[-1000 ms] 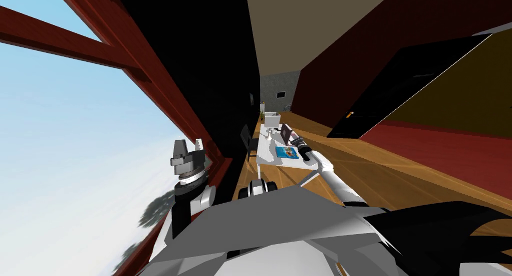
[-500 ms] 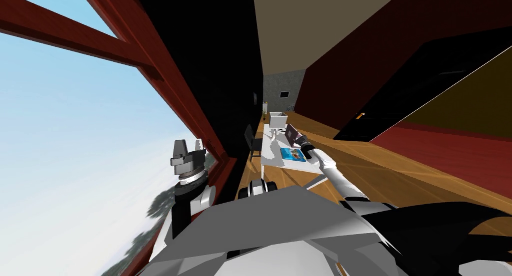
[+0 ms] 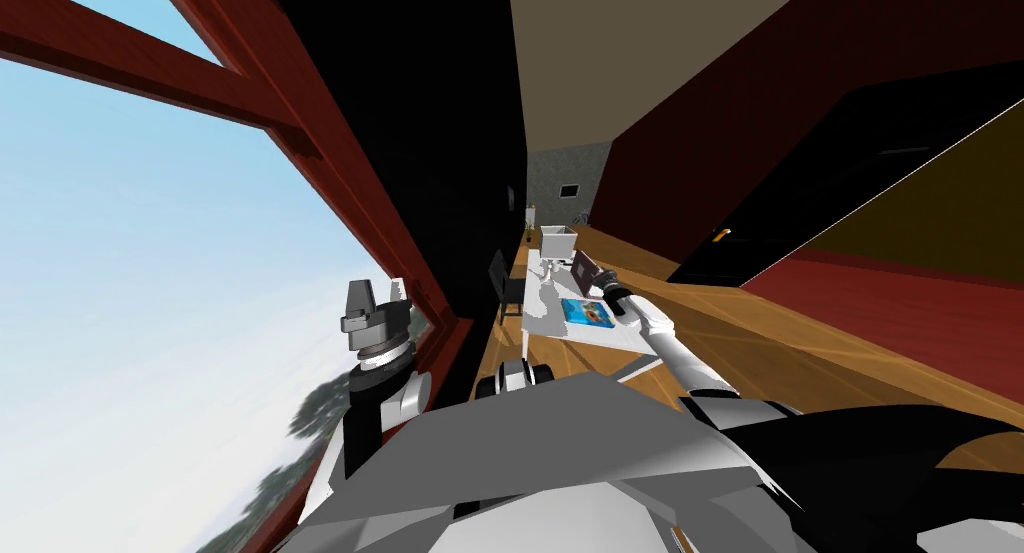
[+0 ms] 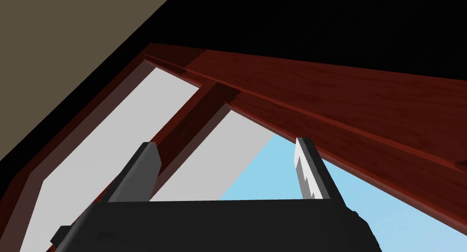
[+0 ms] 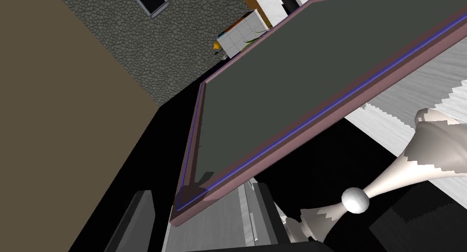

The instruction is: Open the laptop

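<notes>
The laptop (image 3: 584,268) stands on the white table (image 3: 545,317) with its lid partly raised. The lid is a dark grey screen (image 5: 319,71) in a mauve frame. My right gripper (image 5: 200,191) is open, and the lid's near corner lies between its fingers (image 5: 262,208). In the head view the right arm reaches over the table, with the right gripper (image 3: 599,281) at the laptop's near side. My left gripper (image 3: 376,299) is held up beside the window, open and empty, with its fingers (image 4: 308,167) wide apart.
A blue book (image 3: 588,312) lies on the table just left of my right forearm. A white candlestick-like piece (image 5: 410,165) stands close beside the gripper. A white box (image 3: 558,241) is at the table's far end, and a dark chair (image 3: 503,283) is on its window side.
The whole head view has shifted slightly, so I have moved. My right arm has stretched a little farther along the table, staying at the laptop's lid. The left arm has not moved.
</notes>
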`<state>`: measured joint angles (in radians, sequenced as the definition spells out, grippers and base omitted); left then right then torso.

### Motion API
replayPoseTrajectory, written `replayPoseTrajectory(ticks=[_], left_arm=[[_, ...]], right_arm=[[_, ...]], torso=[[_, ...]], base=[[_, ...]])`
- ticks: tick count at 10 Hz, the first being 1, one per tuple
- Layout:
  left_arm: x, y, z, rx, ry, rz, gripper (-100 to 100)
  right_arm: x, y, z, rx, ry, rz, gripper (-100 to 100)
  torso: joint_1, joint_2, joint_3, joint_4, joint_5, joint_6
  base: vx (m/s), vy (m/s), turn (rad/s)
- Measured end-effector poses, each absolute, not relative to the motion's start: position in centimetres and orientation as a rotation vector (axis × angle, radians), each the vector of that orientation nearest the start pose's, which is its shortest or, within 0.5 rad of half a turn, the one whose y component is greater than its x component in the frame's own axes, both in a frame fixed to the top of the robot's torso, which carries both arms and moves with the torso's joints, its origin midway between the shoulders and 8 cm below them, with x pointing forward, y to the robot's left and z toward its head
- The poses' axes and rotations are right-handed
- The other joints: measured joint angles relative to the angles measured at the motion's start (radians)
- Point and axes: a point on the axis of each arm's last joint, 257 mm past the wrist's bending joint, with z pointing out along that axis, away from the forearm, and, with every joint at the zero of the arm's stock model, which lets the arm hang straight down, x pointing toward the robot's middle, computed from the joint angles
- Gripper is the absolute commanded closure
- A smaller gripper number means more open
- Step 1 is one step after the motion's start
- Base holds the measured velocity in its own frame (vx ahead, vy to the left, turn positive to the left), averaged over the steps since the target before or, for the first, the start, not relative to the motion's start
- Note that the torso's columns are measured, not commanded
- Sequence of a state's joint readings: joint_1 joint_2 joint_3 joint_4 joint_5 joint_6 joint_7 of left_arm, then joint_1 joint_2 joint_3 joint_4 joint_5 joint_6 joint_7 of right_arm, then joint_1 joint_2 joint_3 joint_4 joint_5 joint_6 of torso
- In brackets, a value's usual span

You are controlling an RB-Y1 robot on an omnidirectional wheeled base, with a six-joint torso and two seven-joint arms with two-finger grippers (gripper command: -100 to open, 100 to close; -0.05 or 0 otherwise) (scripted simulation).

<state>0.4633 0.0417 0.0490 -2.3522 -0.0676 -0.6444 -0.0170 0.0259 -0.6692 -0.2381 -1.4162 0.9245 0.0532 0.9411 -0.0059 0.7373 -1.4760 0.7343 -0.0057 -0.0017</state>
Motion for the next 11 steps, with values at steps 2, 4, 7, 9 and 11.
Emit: replayPoseTrajectory(ticks=[2, 4, 7, 9, 11], left_arm=[[30.1, 26.3, 8.9, -0.369, 0.516, -1.263, 0], [30.1, 26.3, 8.9, -0.369, 0.516, -1.263, 0], [30.1, 26.3, 8.9, -0.369, 0.516, -1.263, 0], [30.1, 26.3, 8.9, -0.369, 0.517, -1.263, 0], [30.1, 26.3, 8.9, -0.369, 0.517, -1.263, 0]], right_arm=[[51.2, -57.1, -15.7, -0.427, 1.591, -0.926, 100], [51.7, -57.1, -15.5, -0.366, 1.592, -0.862, 100], [52.1, -57.1, -15.9, -0.27, 1.602, -0.768, 100], [52.4, -57.1, -15.7, -0.23, 1.599, -0.732, 100], [52.6, -56.5, -16.3, -0.164, 1.595, -0.656, 100]], torso=[[-0.004, -0.001, -0.001, 0.0, -0.001, 0.006], [-0.004, -0.003, -0.002, -0.002, -0.002, 0.008], [-0.005, -0.004, -0.002, -0.001, -0.001, 0.006], [0.001, -0.005, -0.003, -0.001, 0.002, 0.003], [0.0, -0.005, -0.003, -0.002, 0.0, 0.002]], base=[[-0.065, -0.081, 0.021], [-0.044, -0.066, -0.006], [-0.043, -0.078, -0.005], [-0.01, -0.061, -0.037], [-0.004, -0.112, -0.059]])
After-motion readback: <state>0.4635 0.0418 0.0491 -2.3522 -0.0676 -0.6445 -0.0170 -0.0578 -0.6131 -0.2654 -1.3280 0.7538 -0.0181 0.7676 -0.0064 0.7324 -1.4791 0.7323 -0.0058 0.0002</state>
